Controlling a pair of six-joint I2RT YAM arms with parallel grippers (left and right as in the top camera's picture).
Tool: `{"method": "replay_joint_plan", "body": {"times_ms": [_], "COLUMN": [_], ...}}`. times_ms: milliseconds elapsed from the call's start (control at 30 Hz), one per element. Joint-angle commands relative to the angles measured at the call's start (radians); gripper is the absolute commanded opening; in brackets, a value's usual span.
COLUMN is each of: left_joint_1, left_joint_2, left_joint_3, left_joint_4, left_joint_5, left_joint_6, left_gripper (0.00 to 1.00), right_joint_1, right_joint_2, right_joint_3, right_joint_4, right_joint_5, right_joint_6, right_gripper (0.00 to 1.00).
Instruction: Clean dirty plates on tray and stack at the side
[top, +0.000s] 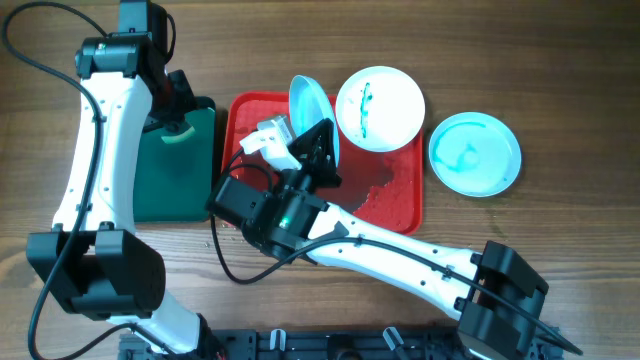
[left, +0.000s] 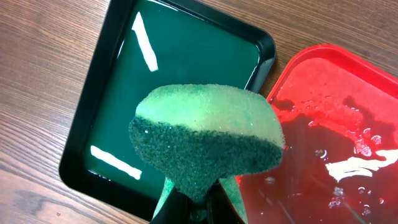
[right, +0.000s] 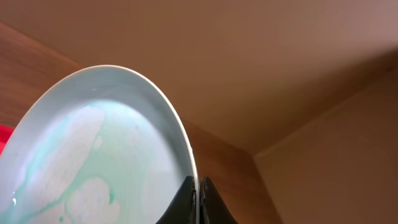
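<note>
The big tray (top: 405, 205) is glossy red; the smaller tray (left: 186, 50) at the left is dark green with a black rim. The sponge (left: 205, 137) is two greens — pale above, darker below. The upper plate (top: 380, 108) is white with a teal streak, the tilted plate (right: 93, 162) pale aqua with milky swirls, the right-hand plate (top: 475, 153) aqua.

a brown wood-grain tabletop (top: 580, 60) fills the overhead view, evenly lit. in the right wrist view, two plain tan wall (right: 267, 56) surfaces meet along a soft edge.
</note>
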Motion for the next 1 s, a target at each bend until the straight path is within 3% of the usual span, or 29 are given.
{"method": "replay_joint_plan", "body": {"times_ms": [0, 67, 267, 533, 833, 967], "left_joint_1": [0.005, 0.005, 0.005, 0.005, 0.005, 0.005], "left_joint_2": [0.003, 0.003, 0.003, 0.003, 0.003, 0.003], "left_joint_3": [0.004, 0.004, 0.004, 0.004, 0.004, 0.004], "left_joint_4": [0.003, 0.003, 0.003, 0.003, 0.004, 0.004], "left_joint_5": [0.012, 0.012, 0.013, 0.018, 0.039, 0.039], "left_joint_6": [-0.020, -0.020, -0.020, -0.020, -0.020, -0.020], "left_gripper": [0.04, 0.04, 0.04, 0.04, 0.04, 0.04], "right_joint_1": [0.003, -0.002, -0.113, -0.411, -0.492, -0.502], "right_joint_2": [-0.034, -0.034, -0.034, -0.019, 0.128, 0.197], "right_joint_3": [0.011, 0.011, 0.011, 0.005, -0.026, -0.026], "right_joint_4": [0.002, 0.002, -0.023, 0.013, 0.069, 0.073], "right_joint_5": [-0.112, -0.221, -0.857, -1.514, -1.640, -1.716], "right_joint_6": [-0.009, -0.009, -0.011, -0.009, 0.112, 0.173], "right_gripper": [0.05, 0.04, 0.04, 0.04, 0.05, 0.11]}}
